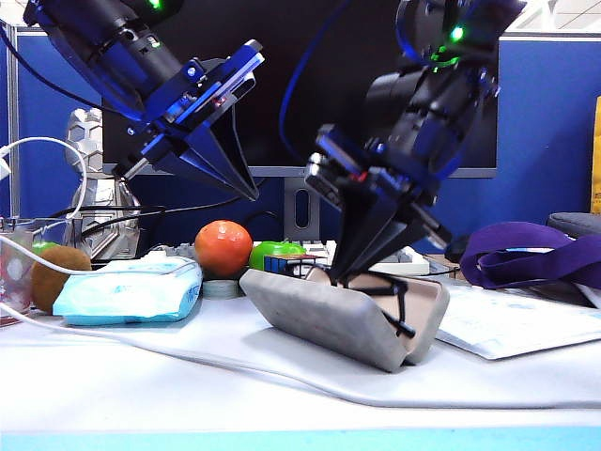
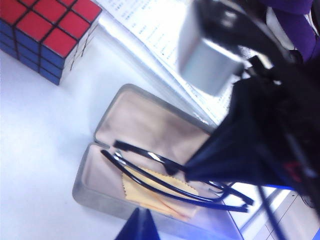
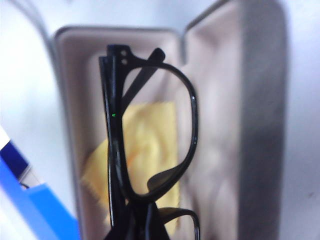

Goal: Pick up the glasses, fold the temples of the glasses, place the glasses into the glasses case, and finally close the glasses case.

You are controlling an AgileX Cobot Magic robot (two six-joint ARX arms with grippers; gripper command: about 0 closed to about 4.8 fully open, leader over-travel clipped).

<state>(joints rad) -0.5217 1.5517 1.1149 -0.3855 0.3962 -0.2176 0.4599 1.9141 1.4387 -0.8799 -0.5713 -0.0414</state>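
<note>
The glasses [image 3: 150,145] hang folded over the open case [image 1: 319,315], low in its beige tray, with a yellow cloth [image 3: 150,135] under them. The temples [image 2: 170,185] lie tucked behind the frame, one end poking past the case's rim. The right gripper [image 1: 352,272] comes down from above the case, its fingers closed on the glasses near the bridge; in its own wrist view the fingertips show at the bottom centre, gripping the glasses there. The lid [image 1: 310,310] leans outward on the case's far side, wide open.

The step in hand looks like placing the glasses. To do it well, lower until the frame rests flat on the cloth, long axis along the tray, and check that both temple tips sit inside the rim before letting go. Open only a little, then lift straight up so the fingers do not drag the frame out.

The left gripper [image 1: 221,155] hovers high, well apart from the case on the tray side; its fingers look closed to a point and hold nothing. Beyond the case stand a Rubik's cube [image 2: 47,35], an orange [image 1: 223,247], and a tissue pack [image 1: 127,291] further out.
</note>
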